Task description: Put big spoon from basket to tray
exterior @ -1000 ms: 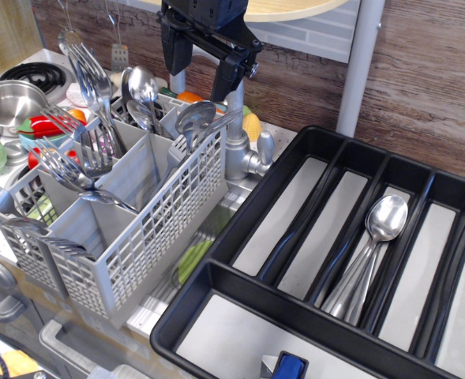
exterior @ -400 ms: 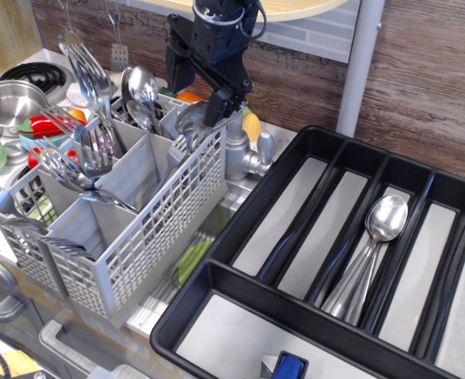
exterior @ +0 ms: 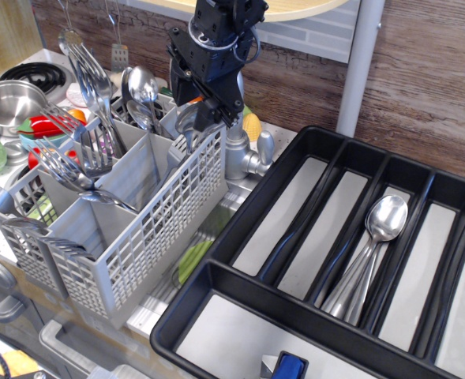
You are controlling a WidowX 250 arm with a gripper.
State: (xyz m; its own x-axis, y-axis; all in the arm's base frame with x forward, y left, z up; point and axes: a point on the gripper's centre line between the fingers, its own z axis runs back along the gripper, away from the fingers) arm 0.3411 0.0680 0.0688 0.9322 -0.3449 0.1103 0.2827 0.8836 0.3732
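Forks (exterior: 90, 118) and spoons (exterior: 141, 91) are crowding the basket (exterior: 137, 229) top; four tray (exterior: 295, 316) lanes are lying open, spoons (exterior: 370, 253) occupying one.

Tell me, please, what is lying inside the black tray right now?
The tray holds a few spoons stacked in one long compartment. A blue object sits in the front section; how many spoons lie underneath is hidden.

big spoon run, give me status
Gripper down over basket's back right compartment, jaws open around a big spoon bowl, not yet closed. Spoons already in tray. Neighbouring spoons and forks crowd close by.
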